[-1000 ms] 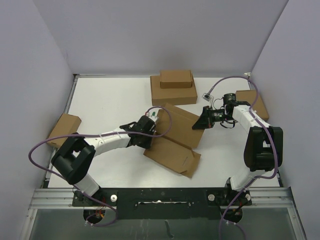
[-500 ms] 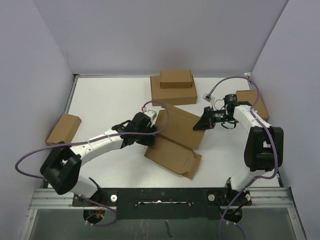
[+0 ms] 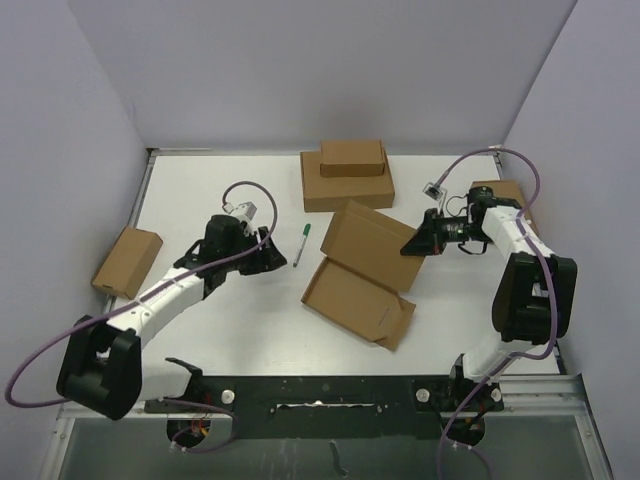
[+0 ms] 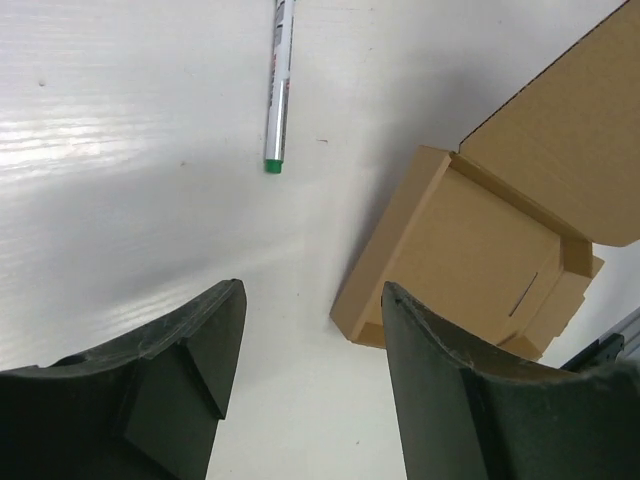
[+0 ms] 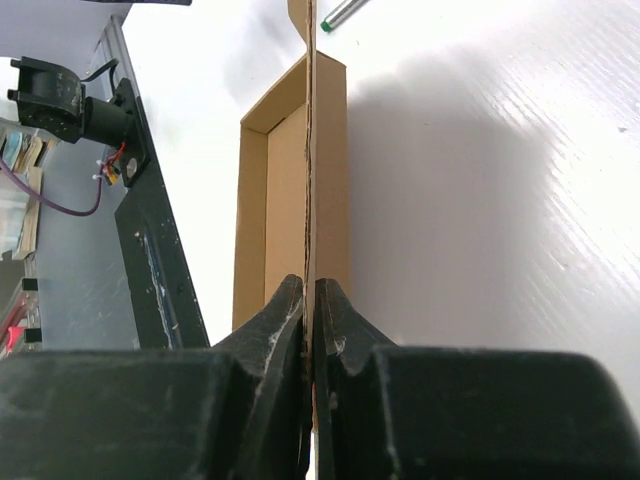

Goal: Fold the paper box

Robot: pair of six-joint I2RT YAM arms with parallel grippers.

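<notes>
White table (image 3: 200, 200), walled in lilac. Paper box (image 3: 350, 295): laid right of centre, tray flat, lid panel raised. The lid's edge is pinched between the closed jaws of the right gripper (image 3: 411, 245). Left gripper (image 3: 265, 252): held over bare table, jaws parted, nothing grasped. Green-tipped pen (image 3: 300, 244): laid between left gripper and box.

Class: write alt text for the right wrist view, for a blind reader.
The right claw is shut on the raised panel of a thin brown cardboard mailer box, seen edge-on. Its open tray lies on the white table; a green-tipped pen lies beyond.
</notes>
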